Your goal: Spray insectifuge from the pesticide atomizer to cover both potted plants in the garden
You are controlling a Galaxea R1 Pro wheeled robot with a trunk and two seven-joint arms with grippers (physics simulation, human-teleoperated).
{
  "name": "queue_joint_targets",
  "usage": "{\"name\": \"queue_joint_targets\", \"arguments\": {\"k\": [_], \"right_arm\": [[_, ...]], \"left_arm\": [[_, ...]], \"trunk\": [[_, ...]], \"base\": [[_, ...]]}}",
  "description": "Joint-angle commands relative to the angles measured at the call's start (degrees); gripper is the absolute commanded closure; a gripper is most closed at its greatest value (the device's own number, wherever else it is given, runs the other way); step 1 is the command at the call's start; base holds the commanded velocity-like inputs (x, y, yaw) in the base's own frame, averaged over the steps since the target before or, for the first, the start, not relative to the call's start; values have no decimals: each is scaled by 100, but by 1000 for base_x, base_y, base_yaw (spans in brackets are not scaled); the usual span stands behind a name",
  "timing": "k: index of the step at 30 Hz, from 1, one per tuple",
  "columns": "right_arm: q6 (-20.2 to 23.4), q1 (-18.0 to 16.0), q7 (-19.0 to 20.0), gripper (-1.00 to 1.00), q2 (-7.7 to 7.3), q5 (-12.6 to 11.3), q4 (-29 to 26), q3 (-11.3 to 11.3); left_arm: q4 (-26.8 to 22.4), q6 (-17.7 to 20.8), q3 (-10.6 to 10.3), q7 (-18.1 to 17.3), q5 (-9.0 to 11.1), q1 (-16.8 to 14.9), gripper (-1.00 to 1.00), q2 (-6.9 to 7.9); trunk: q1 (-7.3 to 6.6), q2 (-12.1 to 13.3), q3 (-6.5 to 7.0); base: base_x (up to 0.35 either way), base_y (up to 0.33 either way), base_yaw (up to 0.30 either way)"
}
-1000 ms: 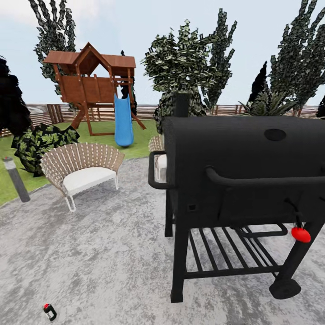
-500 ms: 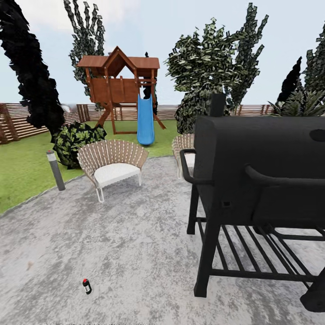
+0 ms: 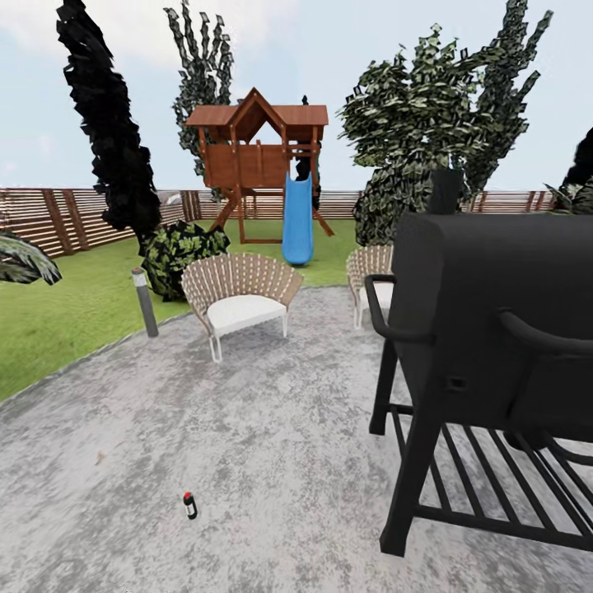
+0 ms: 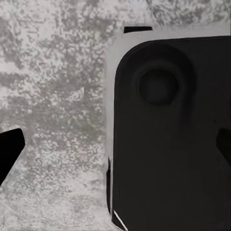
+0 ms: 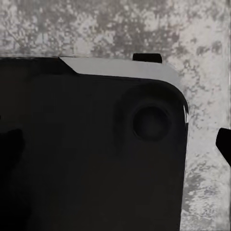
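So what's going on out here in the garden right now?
Nothing is being handled yet. The robot is out on the paved patio, and the pesticide atomizer stands upright on the paving ahead, ungrasped. A black grill looms at the right, with wicker chairs and a playhouse with a blue slide beyond. Both wrist cameras look down at the robot's dark base over the paving.

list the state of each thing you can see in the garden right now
spray bottle: standing upright on the patio, not held
grill: lid closed
near wicker chair: upright, nobody in it
far wicker chair: upright, partly hidden by the grill
lamp post: upright at the lawn's edge
left hand: fingertips wide apart, nothing between them
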Motion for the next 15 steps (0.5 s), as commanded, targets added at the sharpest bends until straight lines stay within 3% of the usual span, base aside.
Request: {"name": "queue_joint_targets", "arguments": {"k": [1,5,8,12,15], "right_arm": [[-2,0,-5,-100,-2,4,-103,0],[-10,-3,-3,-100,-7,14,-772,8],[-26,-8,0,-100,-7,85,-1445,10],[-219,-9,1,-100,-7,587,-2374,11],[-367,-9,1,-100,-4,697,-2636,11]], "left_arm": [[-27,-77,2,3,8,-49,-100,33],[-414,-166,11,6,15,-216,-100,82],[-1063,-162,13,11,29,-337,-100,75],[-1568,-139,23,33,69,-856,-100,59],[-1582,-134,90,48,209,-1255,-100,65]], "trunk": [[0,-3,-6],[0,-3,-6],[0,-3,-12],[0,-3,-25],[0,-3,-34]], "base": [[0,0,265],[0,0,264],[0,0,265],[0,0,267],[0,0,269]]}}
